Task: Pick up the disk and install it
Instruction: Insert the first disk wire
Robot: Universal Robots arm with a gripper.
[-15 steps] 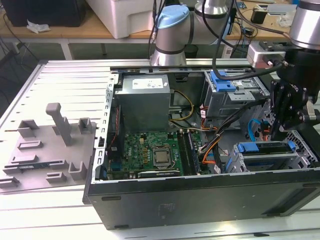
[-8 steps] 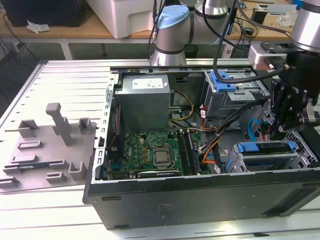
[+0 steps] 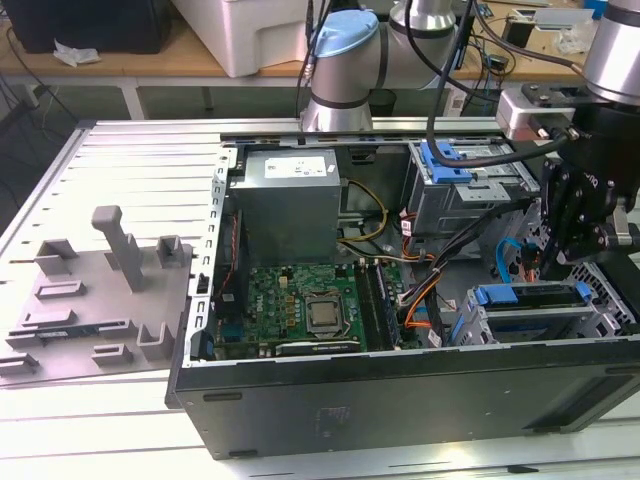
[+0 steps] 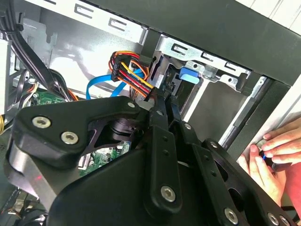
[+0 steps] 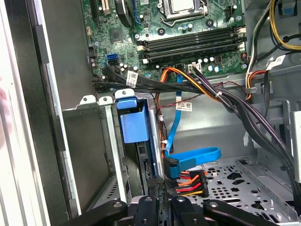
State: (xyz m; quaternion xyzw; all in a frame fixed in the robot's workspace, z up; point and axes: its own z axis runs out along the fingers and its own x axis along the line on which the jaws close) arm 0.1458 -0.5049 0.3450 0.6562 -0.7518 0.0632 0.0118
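Well, my black pincer [image 4: 163,98] is clenched on the power connector with red, orange and yellow wires, just above the flat silver disk [image 3: 530,318], which sits blue-framed in the sheet-metal cage [image 3: 612,300] at the exterior view's near right of the open case [image 3: 400,400].

- A grey slatted metal table [image 3: 130,160] is carrying the set-up, its ribs running across the exterior view.
- An open computer case [image 3: 400,410] is lying on its side on the table. It is taking up the middle and the exterior view's right, with its dark wall facing the camera.
- A grey moulded fixture [image 3: 90,300] with upright posts is sitting flat on the table at the exterior view's left, just beside the case.
- A wooden bench [image 3: 150,65] is standing behind the table, bearing a white box [image 3: 250,35] and a black box [image 3: 90,20].
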